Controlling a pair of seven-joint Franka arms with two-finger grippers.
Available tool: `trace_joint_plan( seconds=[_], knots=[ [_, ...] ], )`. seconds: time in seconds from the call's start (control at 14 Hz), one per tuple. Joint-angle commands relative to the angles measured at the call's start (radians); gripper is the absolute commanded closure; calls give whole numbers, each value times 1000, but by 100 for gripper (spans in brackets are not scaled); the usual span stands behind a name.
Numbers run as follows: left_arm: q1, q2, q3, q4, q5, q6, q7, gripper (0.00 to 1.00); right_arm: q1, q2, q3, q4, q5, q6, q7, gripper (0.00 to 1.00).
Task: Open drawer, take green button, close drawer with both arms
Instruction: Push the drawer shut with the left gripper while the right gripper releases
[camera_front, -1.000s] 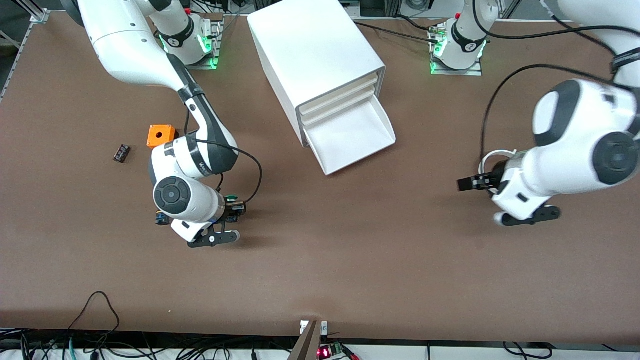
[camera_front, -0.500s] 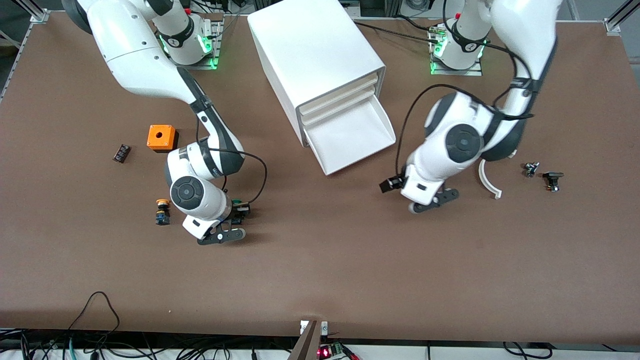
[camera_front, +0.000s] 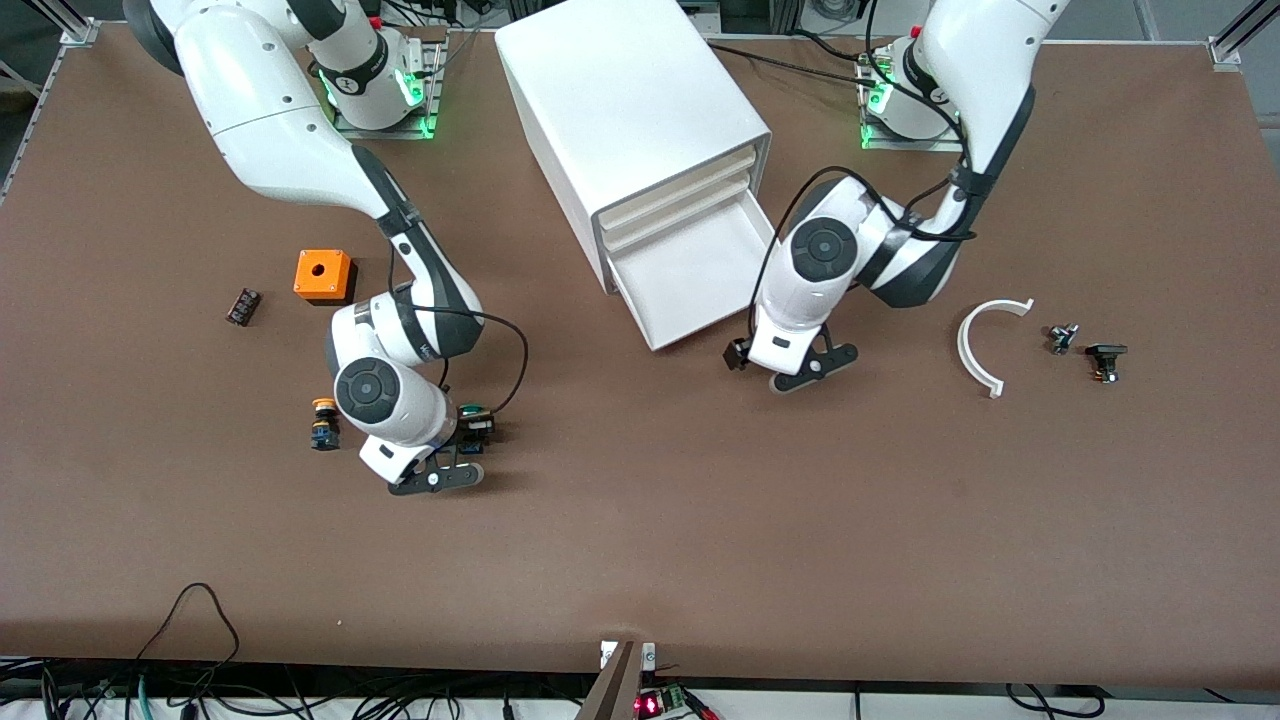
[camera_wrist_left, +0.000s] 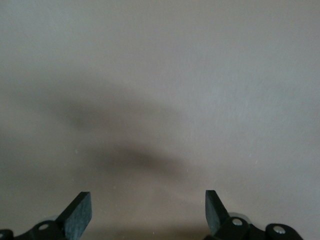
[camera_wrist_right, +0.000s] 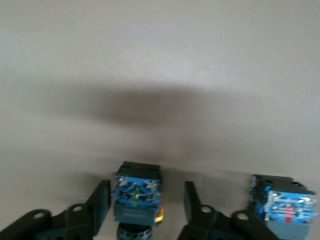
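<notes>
The drawer (camera_front: 720, 312), the lowest of three in the white cabinet (camera_front: 630, 110), stands pulled out and shows an empty white floor. The button (camera_front: 472, 410) with a green cap lies on the table toward the right arm's end. In the right wrist view its blue body (camera_wrist_right: 136, 195) sits between the fingers of my right gripper (camera_wrist_right: 146, 192), which is open around it. My right gripper (camera_front: 465, 435) is low over it. My left gripper (camera_front: 737, 355) is open and empty over bare table beside the drawer's front edge. The left wrist view shows its spread fingers (camera_wrist_left: 80, 212) over bare table.
A second blue-bodied button (camera_wrist_right: 282, 205) with a red mark lies beside the green one. A yellow-capped button (camera_front: 322, 425), an orange box (camera_front: 323, 273) and a small black part (camera_front: 243, 305) lie toward the right arm's end. A white curved piece (camera_front: 985, 345) and two small parts (camera_front: 1085, 348) lie toward the left arm's end.
My left arm has swung from its end of the table to the open drawer's front edge. My right gripper has shifted slightly beside the green button, uncovering the yellow-capped one.
</notes>
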Motion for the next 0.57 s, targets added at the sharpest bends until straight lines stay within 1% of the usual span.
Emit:
trace_joint_plan(
  seconds=[0.0,0.21,0.36,0.5],
  knots=[
    [-43,-20,-11,-47,29,19,-69,0,-29,-44,11,-3,-1,-4,-15,0],
    [-39,-23,-83,-70,28,18,-95,0,-29,-127,11,-5,-1,-24,-18,0],
    [-32,-26,-135,-84,22,16,-97,0,-29,-183,11,-6,0,-61,-6,0],
    [-32,-26,-169,-101,16,16,-104,0,-29,-239,11,-6,0,-108,-3,0]
  ],
)
